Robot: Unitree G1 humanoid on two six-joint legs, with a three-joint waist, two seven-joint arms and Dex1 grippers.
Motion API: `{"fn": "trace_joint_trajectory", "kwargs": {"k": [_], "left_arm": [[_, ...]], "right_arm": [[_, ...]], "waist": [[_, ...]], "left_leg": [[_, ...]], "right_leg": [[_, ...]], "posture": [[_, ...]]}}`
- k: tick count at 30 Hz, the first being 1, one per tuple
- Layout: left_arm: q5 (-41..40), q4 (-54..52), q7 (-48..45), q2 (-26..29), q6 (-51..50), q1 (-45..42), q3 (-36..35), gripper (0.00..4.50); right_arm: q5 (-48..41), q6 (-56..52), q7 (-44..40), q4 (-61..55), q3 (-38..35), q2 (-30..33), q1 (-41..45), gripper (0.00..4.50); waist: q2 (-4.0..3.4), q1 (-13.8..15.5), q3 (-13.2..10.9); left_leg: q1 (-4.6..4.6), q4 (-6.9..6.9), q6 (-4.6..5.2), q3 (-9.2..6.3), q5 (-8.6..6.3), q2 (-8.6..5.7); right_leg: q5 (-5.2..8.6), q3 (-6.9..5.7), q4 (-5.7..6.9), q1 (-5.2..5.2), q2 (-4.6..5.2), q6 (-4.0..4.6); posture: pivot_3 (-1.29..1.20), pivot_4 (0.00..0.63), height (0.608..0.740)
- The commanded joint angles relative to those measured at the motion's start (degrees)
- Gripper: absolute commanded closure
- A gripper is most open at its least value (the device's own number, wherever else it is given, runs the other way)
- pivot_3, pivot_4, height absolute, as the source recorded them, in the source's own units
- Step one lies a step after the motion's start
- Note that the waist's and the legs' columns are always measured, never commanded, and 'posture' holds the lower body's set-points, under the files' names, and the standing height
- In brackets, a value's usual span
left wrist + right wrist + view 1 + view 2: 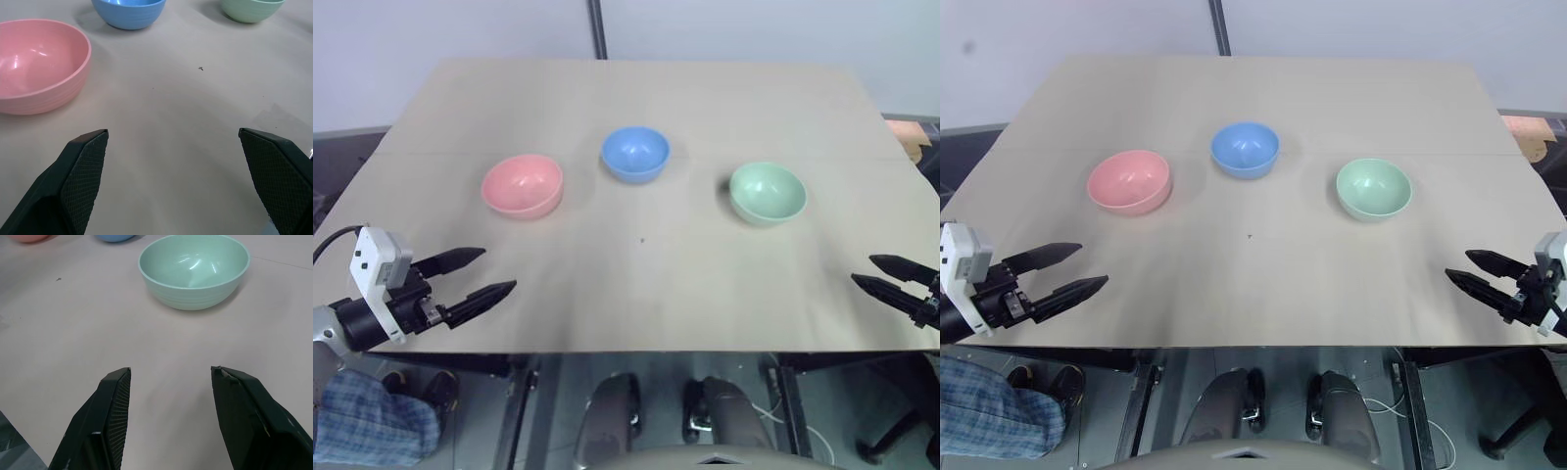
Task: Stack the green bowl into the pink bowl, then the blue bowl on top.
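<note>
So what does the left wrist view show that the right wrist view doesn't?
Left wrist view: the left hand, its fingers wide apart over bare table, with the small round salmon-pink plastic bowl close and nearly whole, and a good part of the small round sky-blue plastic bowl beyond.

Right wrist view: the right hand, also open, with the small round mint-green plastic bowl whole and empty just ahead.

Both: the same tan table, and all three bowls standing apart and unstacked; neither hand holds anything.
</note>
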State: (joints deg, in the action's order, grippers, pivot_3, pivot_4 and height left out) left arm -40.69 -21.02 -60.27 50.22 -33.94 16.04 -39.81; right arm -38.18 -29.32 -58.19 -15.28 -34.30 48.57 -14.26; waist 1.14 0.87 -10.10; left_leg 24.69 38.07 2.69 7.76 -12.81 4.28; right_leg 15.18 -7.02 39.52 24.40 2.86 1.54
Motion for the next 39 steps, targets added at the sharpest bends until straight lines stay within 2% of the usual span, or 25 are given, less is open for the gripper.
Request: {"fn": "trace_joint_trajectory", "kwargs": {"k": [1,21,27,33,39], "left_arm": [[1.3,1.4,-1.1,-0.2,3.0,-0.5,0.7,0.0],[2.5,8.3,-5.1,-0.1,7.7,-1.1,1.6,0.0],[4.2,9.0,-3.2,0.9,8.0,-4.9,4.0,0.0],[10.1,12.3,0.7,3.7,7.9,-19.0,14.9,0.0],[20.2,19.2,1.5,6.4,10.2,-32.7,28.0,0.0]], "right_arm": [[-0.5,0.8,-0.1,-1.8,-2.3,0.5,0.1,1.63],[-0.8,0.3,0.0,-2.0,-1.9,1.6,2.0,1.63],[-3.0,-0.5,-0.8,-4.6,-2.0,1.1,2.3,1.63],[-11.2,-3.5,-0.7,-10.8,-2.8,0.7,4.0,1.63],[-16.5,-5.5,2.0,-15.1,-2.8,0.9,6.3,1.63]], "waist": [[0.0,0.0,0.0],[-0.04,0.0,0.0],[-0.04,0.0,0.0],[-0.04,0.1,0.0],[-0.01,0.1,0.0]], "left_leg": [[0.0,0.0,0.0,0.0,0.0,0.0],[0.0,-0.02,0.01,0.0,0.0,0.0],[0.0,-0.02,0.01,0.0,0.0,0.0],[-0.02,-0.01,0.05,-0.04,0.03,-0.01],[-0.02,-0.02,0.26,-0.03,0.12,-0.03]], "right_leg": [[0.0,0.0,0.0,0.0,0.0,0.0],[0.0,-0.01,-0.03,0.0,0.0,0.0],[0.0,-0.02,-0.03,0.0,0.0,0.0],[-0.02,-0.05,-0.03,-0.07,-0.02,-0.02],[-0.02,-0.06,-0.09,-0.11,-0.09,-0.03]], "posture": [[0.0,0.15,0.74],[0.0,0.15,0.74],[0.0,0.15,0.74],[0.0,0.15,0.74],[0.0,0.15,0.74]]}}
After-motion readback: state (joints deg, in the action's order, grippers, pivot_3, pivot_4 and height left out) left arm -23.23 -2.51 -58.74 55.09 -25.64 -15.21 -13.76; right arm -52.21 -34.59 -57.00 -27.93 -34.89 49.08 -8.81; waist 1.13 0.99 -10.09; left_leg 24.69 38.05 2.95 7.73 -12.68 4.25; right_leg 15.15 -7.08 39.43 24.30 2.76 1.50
